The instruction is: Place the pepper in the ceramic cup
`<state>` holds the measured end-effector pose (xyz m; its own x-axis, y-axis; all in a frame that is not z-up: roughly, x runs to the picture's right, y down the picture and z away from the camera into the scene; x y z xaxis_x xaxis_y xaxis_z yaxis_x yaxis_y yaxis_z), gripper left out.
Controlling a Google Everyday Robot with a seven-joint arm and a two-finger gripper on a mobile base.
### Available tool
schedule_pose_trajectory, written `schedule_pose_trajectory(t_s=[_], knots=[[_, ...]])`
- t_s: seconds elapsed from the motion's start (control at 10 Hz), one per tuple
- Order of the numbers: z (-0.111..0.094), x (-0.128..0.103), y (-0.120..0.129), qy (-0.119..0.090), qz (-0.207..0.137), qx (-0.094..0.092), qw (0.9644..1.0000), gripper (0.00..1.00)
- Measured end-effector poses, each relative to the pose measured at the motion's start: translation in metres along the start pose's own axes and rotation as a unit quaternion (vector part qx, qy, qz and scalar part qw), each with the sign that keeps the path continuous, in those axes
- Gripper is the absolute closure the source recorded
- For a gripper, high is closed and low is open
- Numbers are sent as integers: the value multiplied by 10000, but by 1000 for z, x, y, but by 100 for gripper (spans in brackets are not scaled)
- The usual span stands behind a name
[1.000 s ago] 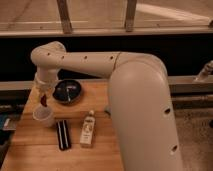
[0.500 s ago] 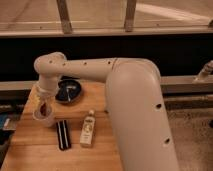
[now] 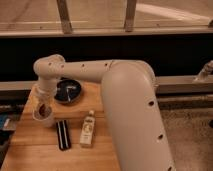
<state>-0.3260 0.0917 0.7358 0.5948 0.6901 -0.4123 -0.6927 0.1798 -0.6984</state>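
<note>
Claw (image 3: pixel 44 107) hangs over the ceramic cup (image 3: pixel 43 118), fingers together, apparently on the pepper (image 3: pixel 44 109). Black bowl (image 3: pixel 67 92) behind; black bar (image 3: pixel 62 134) and bottle (image 3: pixel 88 129) beside it on the worktop (image 3: pixel 30 150).

Wooden table (image 3: pixel 30 150), light butcher-block top, bearing: ceramic cup (image 3: pixel 44 118) at nine o'clock with the gripper (image 3: pixel 44 107) directly over its mouth; black bowl (image 3: pixel 67 92) at twelve; black ridged bar (image 3: pixel 62 134) at centre; white labelled bottle (image 3: pixel 88 129) lying just beside it at three.

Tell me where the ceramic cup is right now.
The ceramic cup stands near the wooden table's left edge, directly under the gripper, front-left of the black bowl.
</note>
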Motion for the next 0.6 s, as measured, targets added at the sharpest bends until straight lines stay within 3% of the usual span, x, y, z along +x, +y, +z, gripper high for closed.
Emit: schedule_pose_trajectory(t_s=[0.4, 0.6], knots=[[9, -3, -3, 14, -17, -13, 10000, 96], [11, -4, -5, 42, -33, 24, 10000, 73]])
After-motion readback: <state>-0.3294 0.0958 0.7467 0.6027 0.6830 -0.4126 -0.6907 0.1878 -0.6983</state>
